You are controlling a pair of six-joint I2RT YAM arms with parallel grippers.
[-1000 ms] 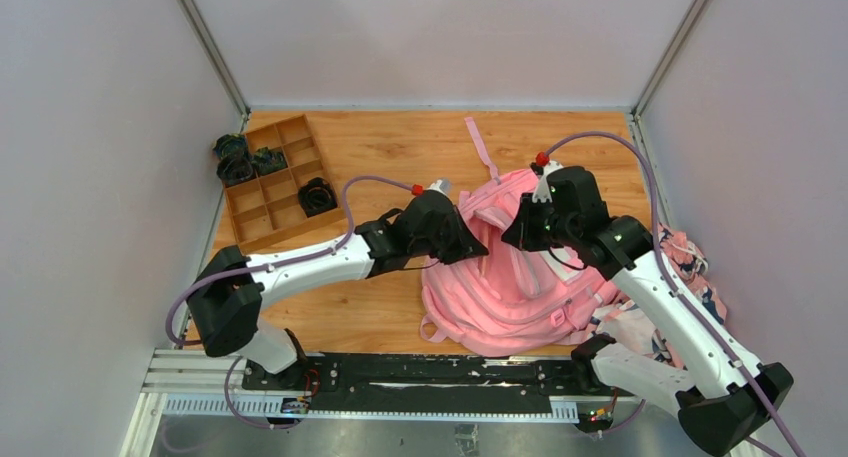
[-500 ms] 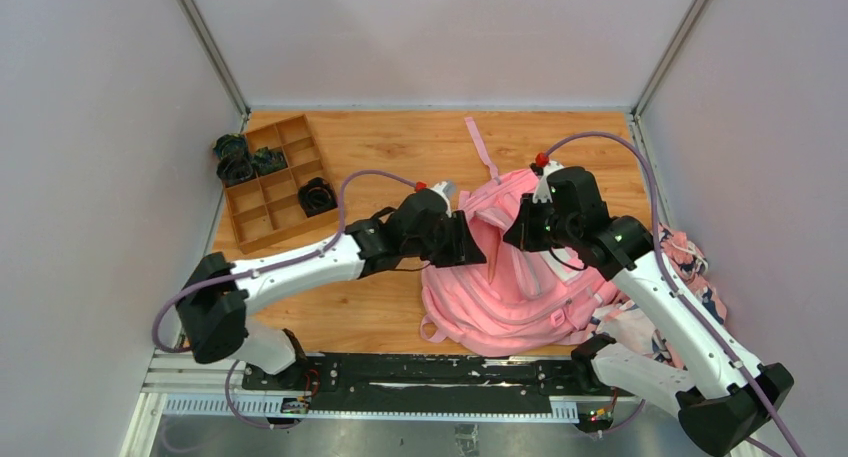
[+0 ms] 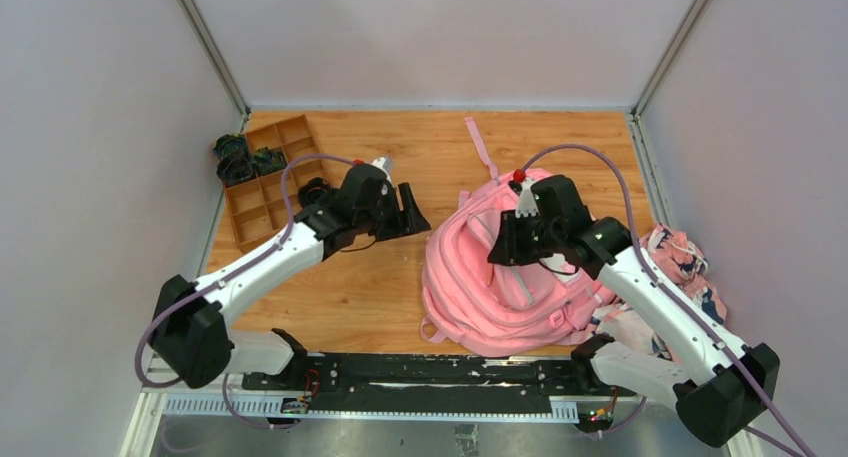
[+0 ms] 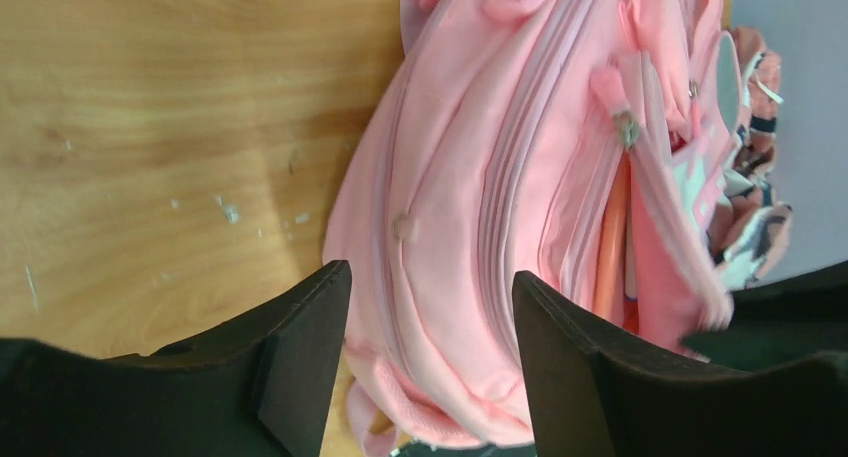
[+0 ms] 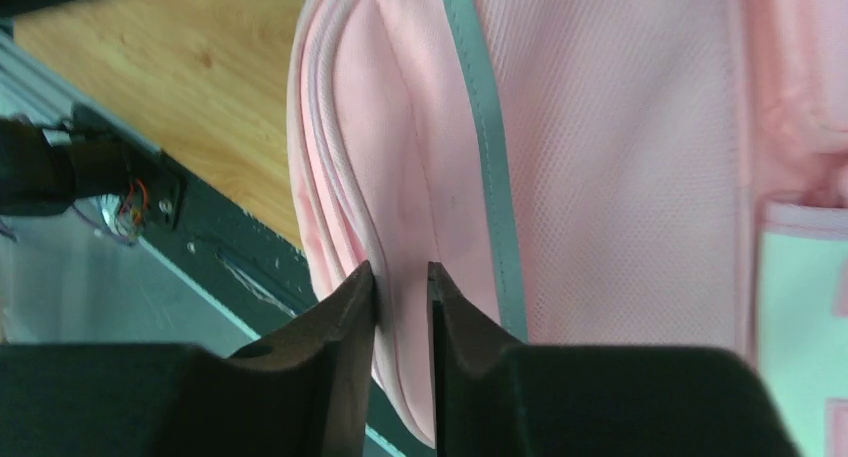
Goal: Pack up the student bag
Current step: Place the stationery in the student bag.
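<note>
The student bag [image 3: 470, 287] is a large pink backpack lying on the wooden table at centre right. My left gripper [image 3: 408, 215] hangs open to the left of it, clear of the fabric. In the left wrist view the bag [image 4: 470, 177] fills the space beyond that gripper [image 4: 430, 272], and an orange thing [image 4: 612, 247] shows in a zipper slit. My right gripper [image 3: 497, 254] hovers over the bag's middle. Its jaws [image 5: 400, 269] stand a narrow gap apart over a pink seam, next to the grey zipper strip [image 5: 490, 177]; no fabric is pinched.
A wooden compartment tray [image 3: 268, 182] sits at the back left with dark coiled items [image 3: 316, 192] in and beside it. A pink-white-navy patterned cloth bundle [image 3: 690, 267] lies against the right wall. The black base rail [image 3: 400, 372] runs along the near edge.
My left gripper let go, opened wide and drew back left off the bag. The right gripper's jaws parted slightly and it shifted left. The bag's mouth is still open.
</note>
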